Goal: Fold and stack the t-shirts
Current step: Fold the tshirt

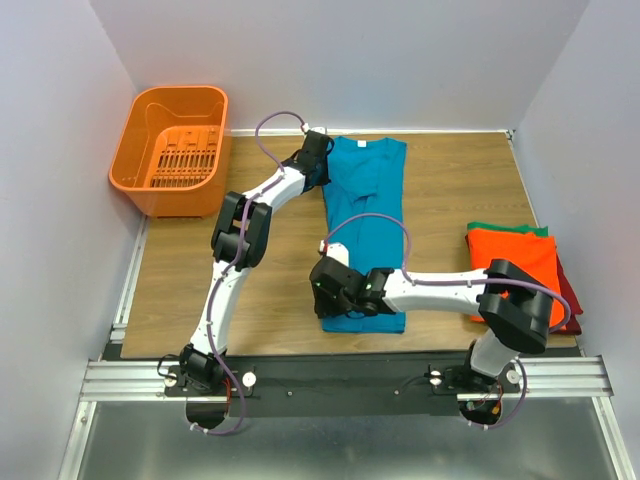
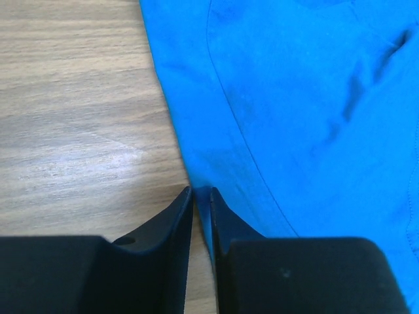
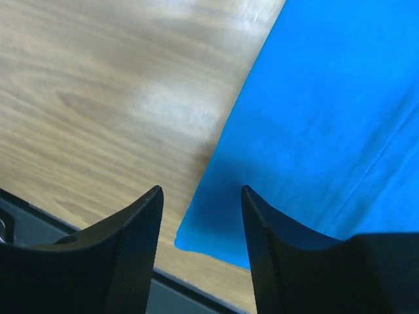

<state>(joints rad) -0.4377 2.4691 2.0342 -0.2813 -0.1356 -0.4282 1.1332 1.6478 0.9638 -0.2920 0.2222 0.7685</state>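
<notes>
A folded stack [image 1: 512, 262] lies right of the teal t-shirt [image 1: 365, 190], which is only narrowed lengthwise; left fingers [image 2: 171, 226] pinch its edge, right fingers [image 3: 134, 226] gape.

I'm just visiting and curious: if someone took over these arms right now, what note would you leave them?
Left end effector: shut, pinching the far left edge of the teal t-shirt.
Right end effector: open over its near left corner.
Done: orange t-shirt lies folded on the stack at the right.
Left: finish folding the teal one and add it to the stack.
</notes>
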